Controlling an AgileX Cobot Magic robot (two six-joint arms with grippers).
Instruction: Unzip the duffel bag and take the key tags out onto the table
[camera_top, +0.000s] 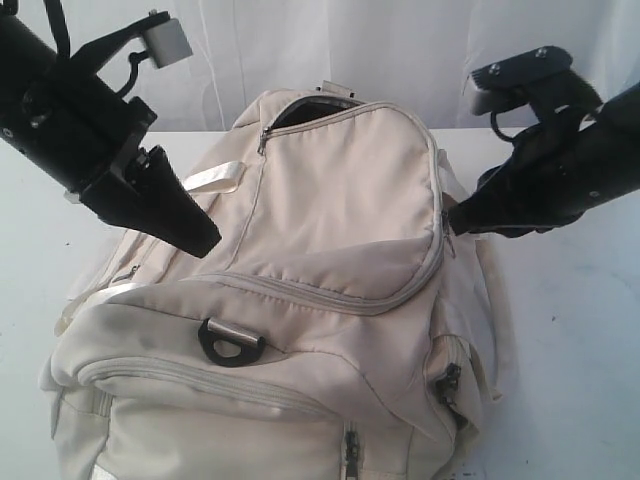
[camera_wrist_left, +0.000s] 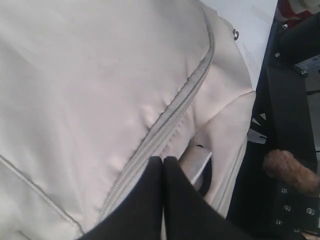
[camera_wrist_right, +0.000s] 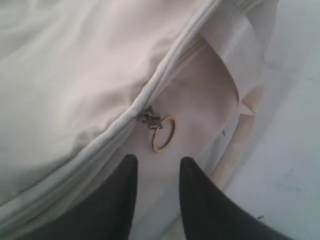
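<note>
Duffel bag sits on the counter, no key tags showing (presumably inside). Right gripper is spread apart just short of the zipper's ring pull. I'd ease in, pinch the ring squarely, then drag along the track. Left gripper is pinched together, empty.

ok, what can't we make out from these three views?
Key tags: in no view; presumably inside the duffel bag, under fabric.
Top pocket opening, exterior view: dark, contents unreadable.
Bag's near end, exterior view: cut off by the bottom edge.
D-ring, left wrist view: partly behind the left gripper's shut jaws.
Ring pull, right wrist view: height of the right gripper's open jaws above it unclear; exterior view too small.
</note>
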